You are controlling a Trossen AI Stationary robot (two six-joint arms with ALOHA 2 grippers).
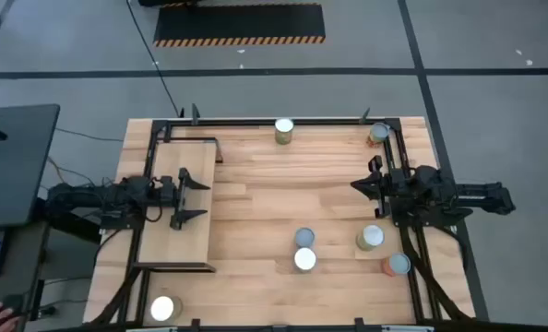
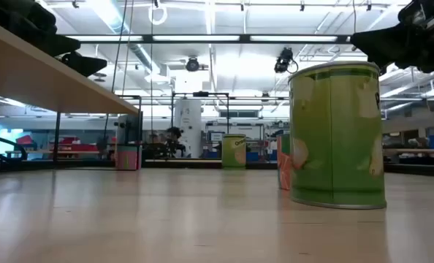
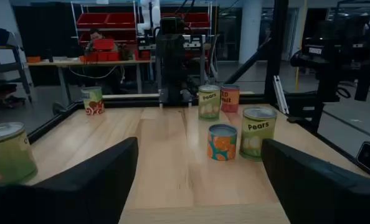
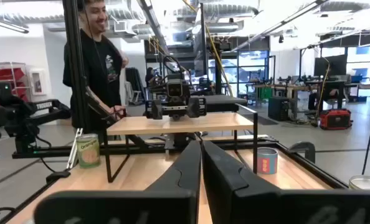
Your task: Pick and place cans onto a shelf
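The left gripper [image 1: 200, 195], jaws apart and empty, hovers over the shelf [image 1: 177, 242] at the frame's left. The right gripper [image 1: 356, 185] is closed, empty. The cans [image 1: 303, 249] stand scattered on the bench [image 1: 256, 194]; none seems shelved. A crooked approach could topple one.

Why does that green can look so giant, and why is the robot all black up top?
Low view: the green can sits closest to the table-level lens; bright ceiling lights behind turn the arms into silhouettes. Left wrist view: the near fingers look soft.
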